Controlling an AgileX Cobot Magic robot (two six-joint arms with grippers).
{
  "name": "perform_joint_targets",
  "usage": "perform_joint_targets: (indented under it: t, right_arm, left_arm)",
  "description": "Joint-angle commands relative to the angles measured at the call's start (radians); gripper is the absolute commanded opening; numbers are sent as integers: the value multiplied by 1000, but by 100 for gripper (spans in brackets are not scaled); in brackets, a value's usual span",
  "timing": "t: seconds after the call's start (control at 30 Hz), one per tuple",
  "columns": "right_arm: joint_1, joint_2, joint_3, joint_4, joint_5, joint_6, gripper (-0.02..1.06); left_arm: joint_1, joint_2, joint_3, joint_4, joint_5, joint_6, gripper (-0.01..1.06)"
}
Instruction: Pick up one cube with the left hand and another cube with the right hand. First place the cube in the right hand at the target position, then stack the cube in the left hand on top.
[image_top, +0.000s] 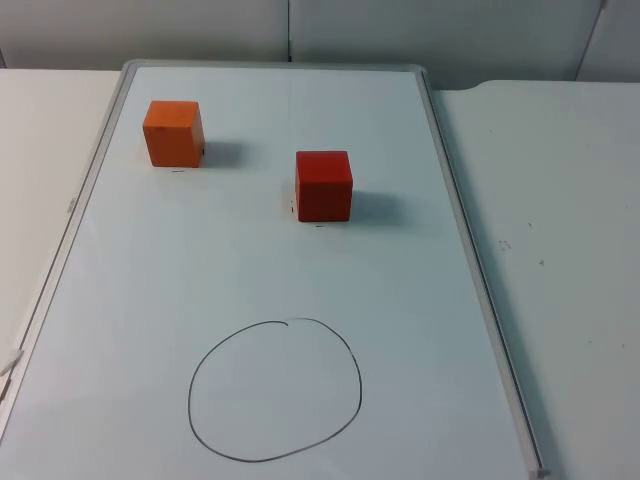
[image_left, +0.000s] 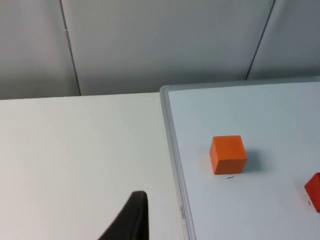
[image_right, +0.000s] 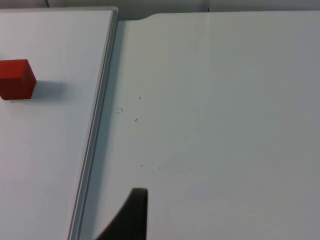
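From the top view, an orange cube (image_top: 173, 132) sits near the far left corner of a whiteboard (image_top: 420, 400) lying flat on the table (image_top: 560, 250), a red cube (image_top: 324, 185) stands well apart from it toward the middle, and a hand-drawn circle (image_top: 275, 390), the likely target, lies nearer the camera with nothing in it; no cube is lifted yet, so the step in hand looks like the approach, best done by bringing each arm down squarely over its own cube with the fingers straddling two opposite flat faces. In the left wrist view the left gripper (image_left: 131, 220) hangs over bare table outside the board's raised metal frame (image_left: 172, 165), which it must cross to reach the orange cube; I cannot tell whether its fingers are spread or pressed together. In the right wrist view the right gripper (image_right: 131, 217) likewise hangs over table beyond the frame, the red cube well apart from it; its finger state cannot be told either. The cubes stand far enough apart that the arms should not crowd each other
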Motion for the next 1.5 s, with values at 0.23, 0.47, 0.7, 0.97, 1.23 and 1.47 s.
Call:
perform_joint_targets:
  t: [0.23, 0.47, 0.7, 0.97, 1.23, 1.47]
  right_arm:
    - [-1, -4, 6, -7, -11, -6, 105]
    - [-1, -4, 6, -7, -11, -6, 105]
    - [-1, -4, 6, -7, -11, -6, 105]
    - [-1, -4, 6, -7, -11, -6, 105]
    - [-1, -4, 6, -7, -11, -6, 105]
    - [-1, -4, 6, -7, -11, -6, 105]
  left_arm:
    - [-8, 263, -160, -142, -42, 109, 105]
    - [-33, 468, -276, -180, -52, 131, 105]
    - [-134, 680, -368, -163, -112, 119, 105]
    - [-192, 943, -483, -148, -149, 64, 104]
    - [-195, 1144, -630, -115, -124, 0, 104]
    - [-195, 1282, -727, -84, -125, -42, 104]
